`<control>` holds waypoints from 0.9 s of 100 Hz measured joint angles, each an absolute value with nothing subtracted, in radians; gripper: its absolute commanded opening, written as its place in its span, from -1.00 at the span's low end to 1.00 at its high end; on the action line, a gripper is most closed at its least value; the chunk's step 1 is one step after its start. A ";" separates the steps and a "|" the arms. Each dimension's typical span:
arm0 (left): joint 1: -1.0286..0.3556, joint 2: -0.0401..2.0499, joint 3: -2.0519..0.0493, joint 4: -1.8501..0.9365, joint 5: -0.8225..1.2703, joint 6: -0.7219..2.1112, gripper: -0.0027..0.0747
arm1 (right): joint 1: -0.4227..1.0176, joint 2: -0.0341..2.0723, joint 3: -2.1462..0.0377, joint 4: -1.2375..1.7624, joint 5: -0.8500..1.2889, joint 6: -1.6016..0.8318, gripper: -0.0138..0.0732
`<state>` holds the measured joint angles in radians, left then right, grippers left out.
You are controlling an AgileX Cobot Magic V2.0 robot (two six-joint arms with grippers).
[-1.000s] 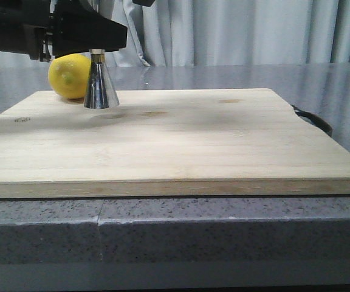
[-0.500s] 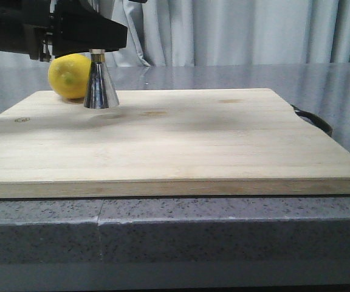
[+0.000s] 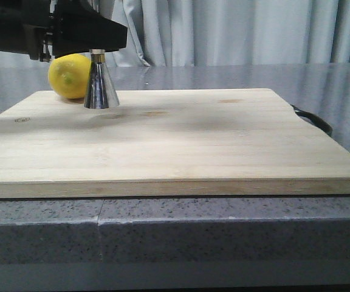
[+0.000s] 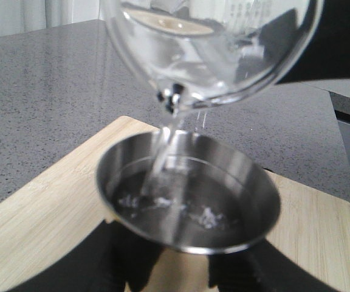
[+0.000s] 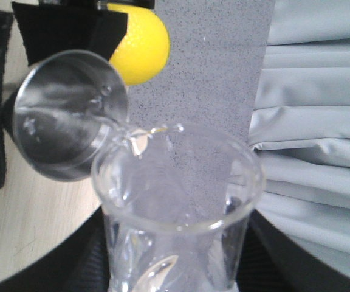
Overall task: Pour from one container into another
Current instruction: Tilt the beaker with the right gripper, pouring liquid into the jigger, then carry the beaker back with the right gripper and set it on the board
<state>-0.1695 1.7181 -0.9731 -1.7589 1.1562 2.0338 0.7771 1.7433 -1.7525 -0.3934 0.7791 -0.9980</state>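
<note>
Jigger (image 3: 101, 85) unmoved; wrist-only pouring stream (image 4: 163, 152)

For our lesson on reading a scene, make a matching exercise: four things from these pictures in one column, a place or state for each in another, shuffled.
1. beaker
2. jigger
3. lemon
4. cutting board

a. lies on the grey counter
b. tilted, liquid streaming from its lip
c. stands upright on the board, taking liquid
d. yellow, beside the jigger

Pairs: 1-b, 2-c, 3-d, 4-a
</note>
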 measured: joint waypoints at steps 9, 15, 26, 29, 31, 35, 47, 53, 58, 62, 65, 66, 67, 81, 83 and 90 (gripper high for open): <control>-0.170 1.718 -0.973 -1.759 1.156 2.034 -0.26 | 0.777 1.743 -1.753 -0.397 0.779 -0.998 0.03; -0.170 1.718 -0.973 -1.759 1.156 2.034 -0.26 | 0.777 1.743 -1.753 -0.393 0.779 -0.995 0.03; -0.170 1.718 -0.973 -1.759 1.156 2.034 -0.26 | 0.777 1.743 -1.753 -0.382 0.779 -0.903 0.03; -0.170 1.718 -0.973 -1.759 1.156 2.034 -0.26 | 0.777 1.743 -1.753 -0.382 0.779 -0.868 0.03; -0.170 1.718 -0.973 -1.759 1.156 2.034 -0.26 | 0.777 1.743 -1.753 -0.382 0.779 -0.842 0.03; -0.170 1.718 -0.973 -1.759 1.156 2.034 -0.26 | 0.774 1.743 -1.753 -0.380 0.779 -0.787 0.03; -0.170 1.718 -0.973 -1.759 1.156 2.034 -0.26 | 0.756 1.739 -1.753 -0.354 0.782 -0.628 0.03; -0.170 1.718 -0.973 -1.759 1.156 2.034 -0.26 | 0.739 1.727 -1.753 -0.309 0.790 -0.558 0.03; -0.170 1.718 -0.973 -1.759 1.156 2.034 -0.26 | 0.719 1.711 -1.753 -0.251 0.801 -0.498 0.03; -0.170 1.718 -0.973 -1.759 1.156 2.034 -0.26 | 0.697 1.693 -1.751 -0.200 0.806 -0.472 0.03; -0.170 1.718 -0.973 -1.759 1.156 2.034 -0.26 | 0.676 1.678 -1.743 -0.143 0.809 -0.456 0.03; -0.170 1.718 -0.973 -1.759 1.156 2.034 -0.26 | 0.671 1.674 -1.742 -0.131 0.811 -0.454 0.03; -0.170 1.718 -0.973 -1.759 1.156 2.034 -0.26 | 0.667 1.667 -1.737 -0.108 0.811 -0.451 0.03; -0.170 1.718 -0.973 -1.759 1.156 2.034 -0.26 | 0.572 1.572 -1.623 0.071 0.787 -0.429 0.03; -0.170 1.718 -0.973 -1.759 1.156 2.034 -0.26 | 0.559 1.555 -1.606 0.082 0.776 -0.428 0.03; -0.170 1.718 -0.973 -1.759 1.156 2.034 -0.26 | 0.523 1.495 -1.506 0.123 0.718 -0.425 0.03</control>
<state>-0.1695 1.7181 -0.9731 -1.7589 1.1562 2.0338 0.5228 1.4950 -1.5057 0.1226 0.7184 -0.4250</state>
